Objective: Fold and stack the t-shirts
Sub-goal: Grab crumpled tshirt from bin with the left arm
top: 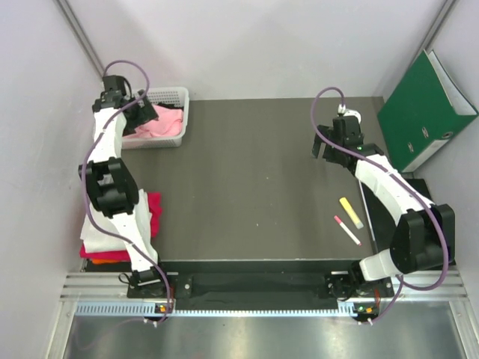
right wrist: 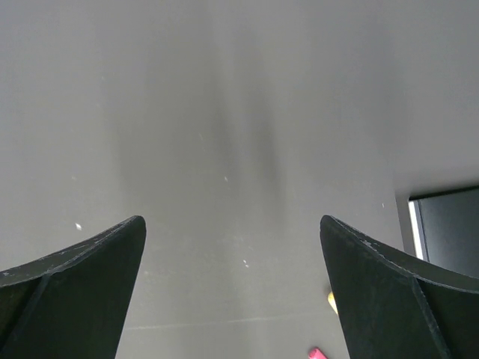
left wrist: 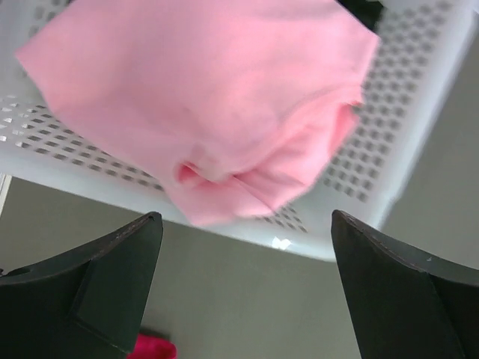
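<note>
Shirt stack (top: 155, 208) half hidden behind left arm (top: 112, 187); pink shirt (left wrist: 209, 97) blurred.

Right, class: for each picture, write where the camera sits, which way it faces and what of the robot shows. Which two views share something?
Top external: above and behind the bases, looking down on the table; left arm and right arm show.
Left wrist: on the left arm, facing the pink t-shirt in the basket; left tool open.
Right wrist: facing the table; right tool open.
Shared: top and left wrist both see that t-shirt.
</note>
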Controlling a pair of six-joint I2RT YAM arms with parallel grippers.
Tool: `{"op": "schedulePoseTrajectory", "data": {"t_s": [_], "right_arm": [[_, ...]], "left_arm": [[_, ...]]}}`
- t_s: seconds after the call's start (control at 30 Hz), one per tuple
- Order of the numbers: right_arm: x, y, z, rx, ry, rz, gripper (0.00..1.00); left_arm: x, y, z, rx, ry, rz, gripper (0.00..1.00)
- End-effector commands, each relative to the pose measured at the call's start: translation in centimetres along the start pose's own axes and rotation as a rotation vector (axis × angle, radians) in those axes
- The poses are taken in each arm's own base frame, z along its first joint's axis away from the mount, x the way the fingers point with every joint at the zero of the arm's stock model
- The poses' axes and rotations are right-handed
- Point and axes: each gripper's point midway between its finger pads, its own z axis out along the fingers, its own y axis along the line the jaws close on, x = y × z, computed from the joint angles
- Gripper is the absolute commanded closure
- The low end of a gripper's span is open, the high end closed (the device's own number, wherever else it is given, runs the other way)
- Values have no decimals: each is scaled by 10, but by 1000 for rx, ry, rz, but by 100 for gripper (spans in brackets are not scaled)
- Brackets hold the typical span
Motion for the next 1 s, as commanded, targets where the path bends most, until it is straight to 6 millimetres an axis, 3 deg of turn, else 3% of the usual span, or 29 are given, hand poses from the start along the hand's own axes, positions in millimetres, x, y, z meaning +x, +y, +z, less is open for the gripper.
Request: {"op": "schedulePoseTrajectory", "data": {"t_s": [0.0, 0.03, 0.07, 0.1, 0.13, 0.17, 0.27, 0.3, 0.33, 0.4, 0.43, 0.5, 0.6, 0.63, 0.7, 0.73, 0.8, 0.9, 0.97], "right_arm": [[-3, 0, -8, -5, -39, -22, 0], [-1, 0, -7, -4, -33, -31, 0], [0, -1, -7, 1, -32, -33, 0], [0, -1, -8, 1, -32, -33, 0], [1, -2, -8, 0, -26, -39, 0], [2, -2, -8, 0, -25, -41, 0], [4, -4, -9, 5, -19, -43, 0], [5, -5, -8, 9, -17, -44, 0], [6, -6, -8, 15, -14, -43, 0], [6, -8, -8, 28, -16, -39, 0], [7, -9, -8, 32, -14, -37, 0], [8, -9, -8, 35, -12, -34, 0], [11, -9, -5, 33, -2, -30, 0], [12, -9, -5, 32, 1, -30, 0], [15, -8, -2, 29, 10, -27, 0], [15, -7, -2, 25, 9, -23, 0], [17, -5, 1, 18, 16, -19, 0], [17, -3, 3, 11, 22, -15, 0], [17, -1, 4, 5, 21, -12, 0]], "left_arm": [[-22, 3, 27, 46, -24, -89, 2], [-36, 3, 23, 26, -48, -84, 2], [-29, 9, 43, 3, -16, -89, 2], [-30, 10, 49, -5, -10, -93, 2], [-42, 8, 47, -6, -39, -103, 2], [-37, 11, 62, -14, -23, -111, 3], [-40, 5, 76, 26, -32, -138, 18], [-39, 3, 79, 32, -30, -145, 25], [-35, 4, 85, 32, -17, -158, 46], [-29, 3, 89, 35, 3, -167, 77], [-26, 5, 91, 34, 14, -171, 100], [-26, 0, 87, 51, 14, -166, 100], [-50, -10, 59, 82, -77, -136, 100], [-70, -18, 31, 107, -145, -126, 100], [-84, -24, 11, 133, -211, -116, 100], [-96, -30, -14, 144, -262, -108, 100], [-101, -31, -31, 141, -290, -106, 100], [-101, -48, -53, 211, -295, -92, 100], [-93, -76, -70, 313, -284, -67, 100]]}}
